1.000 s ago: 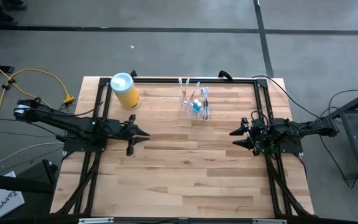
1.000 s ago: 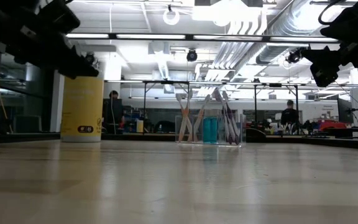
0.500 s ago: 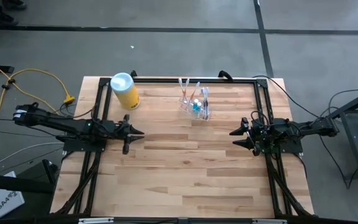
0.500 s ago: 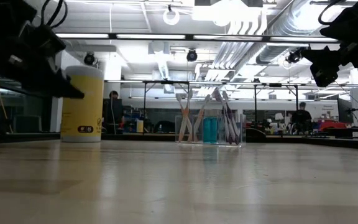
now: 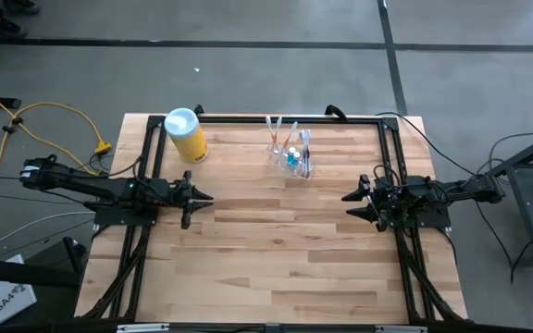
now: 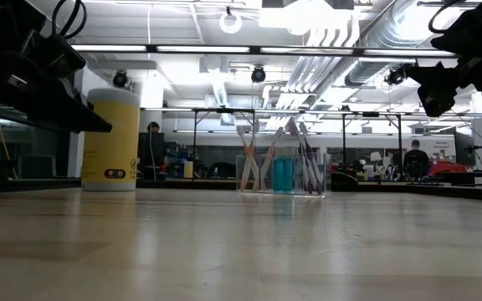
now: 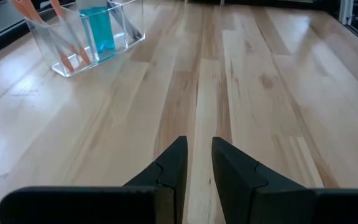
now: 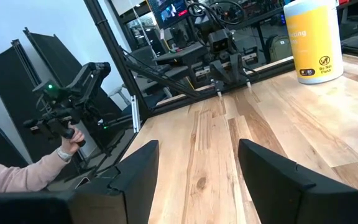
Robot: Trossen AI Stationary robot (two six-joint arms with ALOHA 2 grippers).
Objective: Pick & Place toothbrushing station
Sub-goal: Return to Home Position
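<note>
The toothbrushing station, a clear plastic holder (image 5: 290,157) with several toothbrushes and a blue insert, stands on its base on the table's far middle; it also shows in the low view (image 6: 283,174) and the left wrist view (image 7: 89,34). My left gripper (image 5: 209,197) is at the table's left, above the wood, its fingers nearly shut with a narrow gap (image 7: 197,163), holding nothing. My right gripper (image 5: 348,199) is at the table's right, open and empty (image 8: 197,165).
A yellow canister with a pale blue lid (image 5: 186,135) stands at the far left. A black frame (image 5: 266,120) runs along the table's far and side edges. A person's hand holding a controller (image 8: 64,134) shows beyond the table's left side. Bare wood lies between the grippers.
My left gripper has drawn back toward the table's left edge, and its fingers have stayed nearly together. My right gripper has kept still.
</note>
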